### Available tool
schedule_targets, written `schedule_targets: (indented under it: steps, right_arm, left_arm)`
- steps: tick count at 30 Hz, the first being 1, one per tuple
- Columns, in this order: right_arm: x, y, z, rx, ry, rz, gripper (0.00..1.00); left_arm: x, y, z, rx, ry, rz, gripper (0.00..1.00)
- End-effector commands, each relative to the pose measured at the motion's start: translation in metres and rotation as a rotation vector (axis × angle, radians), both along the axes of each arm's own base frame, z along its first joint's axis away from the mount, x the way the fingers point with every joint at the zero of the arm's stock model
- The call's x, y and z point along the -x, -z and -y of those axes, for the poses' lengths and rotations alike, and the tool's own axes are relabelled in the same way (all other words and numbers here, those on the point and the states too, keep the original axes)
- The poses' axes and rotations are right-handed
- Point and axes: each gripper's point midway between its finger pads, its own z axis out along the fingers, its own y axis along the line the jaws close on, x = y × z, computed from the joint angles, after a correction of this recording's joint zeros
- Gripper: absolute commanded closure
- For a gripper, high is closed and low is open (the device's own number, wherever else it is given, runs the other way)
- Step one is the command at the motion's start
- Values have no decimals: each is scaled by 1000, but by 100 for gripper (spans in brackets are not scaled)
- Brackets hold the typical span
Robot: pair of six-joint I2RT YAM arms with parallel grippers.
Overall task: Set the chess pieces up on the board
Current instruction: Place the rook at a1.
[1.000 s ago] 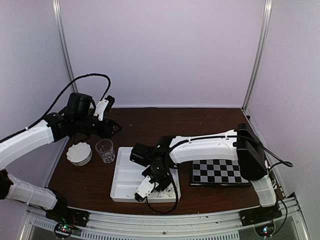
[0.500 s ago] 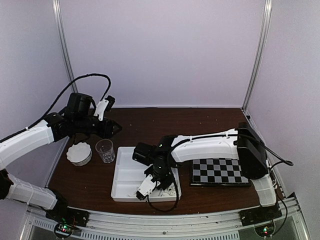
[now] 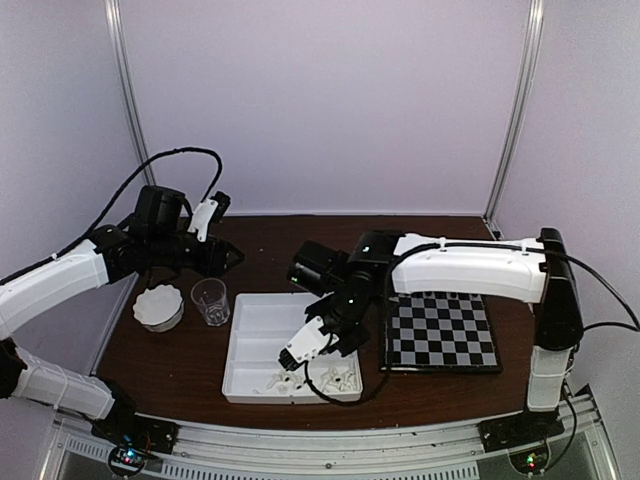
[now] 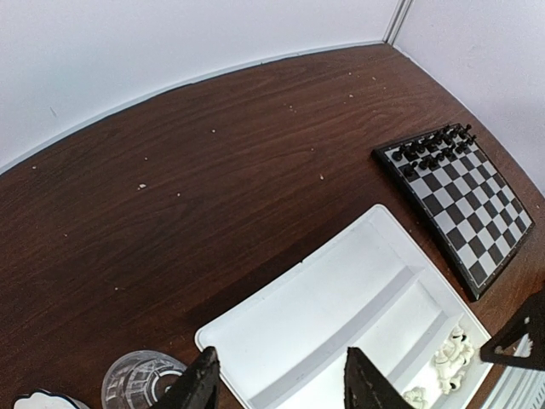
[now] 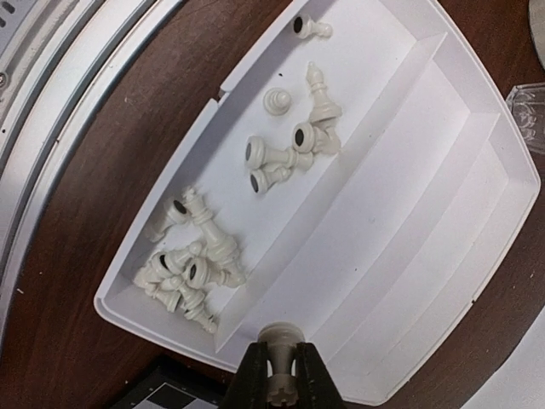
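Pinched between right fingers (image 5: 253, 383): one white chessman (image 5: 279, 334), aloft over the white tray (image 5: 477, 170), near its board-side edge. Below, in the compartment nearest the arm bases: loose white pieces (image 5: 277, 158), two clusters. Half open on nothing: left fingers (image 4: 201, 388), high over the desk (image 4: 213, 170). On the board (image 4: 464, 213), along its far edge: black pieces (image 4: 430, 145).

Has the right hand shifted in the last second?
Yes. In the top view the right hand, shut on a white piece, has moved toward the board, away from the near rim of the tray.
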Motion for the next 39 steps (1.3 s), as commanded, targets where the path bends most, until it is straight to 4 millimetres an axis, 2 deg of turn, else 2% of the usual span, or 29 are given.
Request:
schedule_targets:
  steps: [1, 4, 9, 12, 16, 27, 39]
  right_arm:
    - [4, -7, 46, 61, 100, -43, 91]
    - [2, 0, 78, 107, 156, -54, 91]
    - [-4, 14, 118, 164, 235, -58, 91]
    - [-13, 27, 135, 194, 279, -71, 91]
    - [-24, 42, 148, 223, 309, -72, 91]
    - [-32, 67, 153, 266, 328, -111, 90]
    - [-35, 78, 153, 288, 333, -114, 86]
  left_arm:
    - [-7, -1, 3, 10, 13, 23, 50]
    - [-7, 1, 5, 11, 19, 15, 50]
    - [-8, 2, 5, 7, 20, 11, 50]
    - [-8, 3, 5, 5, 19, 9, 50]
    - [-8, 4, 5, 3, 18, 7, 50]
    - [-7, 3, 4, 3, 17, 13, 50]
    - [-7, 1, 5, 5, 23, 15, 50]
